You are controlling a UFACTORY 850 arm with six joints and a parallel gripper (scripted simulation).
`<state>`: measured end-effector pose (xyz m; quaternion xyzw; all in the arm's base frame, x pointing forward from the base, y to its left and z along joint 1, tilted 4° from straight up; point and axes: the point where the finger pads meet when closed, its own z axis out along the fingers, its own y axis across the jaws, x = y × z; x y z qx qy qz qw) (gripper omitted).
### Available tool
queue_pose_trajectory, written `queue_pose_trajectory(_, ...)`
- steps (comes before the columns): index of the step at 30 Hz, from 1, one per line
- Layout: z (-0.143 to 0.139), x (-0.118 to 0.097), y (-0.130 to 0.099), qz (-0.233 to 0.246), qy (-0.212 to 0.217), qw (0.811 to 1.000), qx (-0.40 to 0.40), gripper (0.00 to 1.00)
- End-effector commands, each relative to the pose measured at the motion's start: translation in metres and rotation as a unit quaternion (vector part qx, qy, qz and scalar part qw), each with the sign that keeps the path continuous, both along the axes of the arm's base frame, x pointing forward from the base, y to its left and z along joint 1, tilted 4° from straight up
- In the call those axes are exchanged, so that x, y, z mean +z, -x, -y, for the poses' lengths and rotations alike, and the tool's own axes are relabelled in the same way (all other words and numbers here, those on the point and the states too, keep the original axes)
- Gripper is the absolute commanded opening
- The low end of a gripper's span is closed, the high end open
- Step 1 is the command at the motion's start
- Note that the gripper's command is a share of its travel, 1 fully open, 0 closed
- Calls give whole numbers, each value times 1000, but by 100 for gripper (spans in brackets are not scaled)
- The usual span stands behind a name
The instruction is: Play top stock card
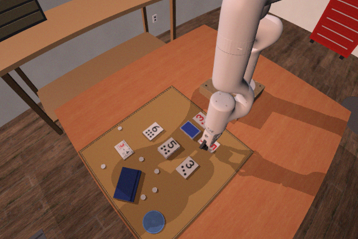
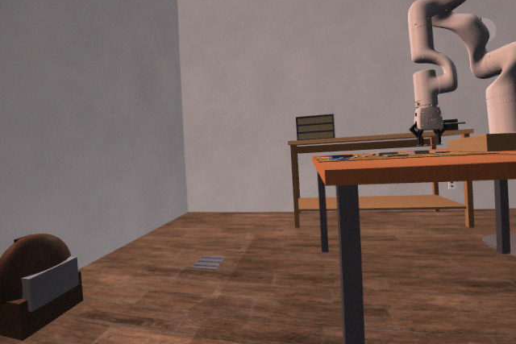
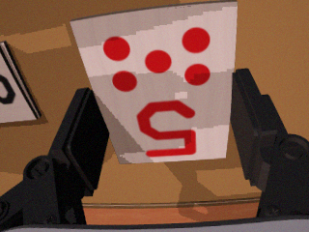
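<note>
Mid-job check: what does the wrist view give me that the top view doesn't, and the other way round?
Only the wrist view shows the held card's whole face: a red 5 with five red pips, held by its side edges between the jaws.

Only the top view shows the layout: black 6, black 5 and black 3 piles, the blue-backed stock, a partly hidden red 3.

Both show the gripper over the card cloth.

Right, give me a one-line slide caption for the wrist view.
The hand holds a face-up red five card between its black fingers, above the tan card cloth.
</note>
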<state>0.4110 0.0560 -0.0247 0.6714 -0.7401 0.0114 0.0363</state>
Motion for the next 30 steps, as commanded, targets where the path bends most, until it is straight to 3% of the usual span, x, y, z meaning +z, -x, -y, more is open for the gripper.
queue_pose_trajectory(1,0,1,-1,1,0,1000,0,61)
queue_pose_trajectory(30,26,3,-11,-4,-3,997,76,61)
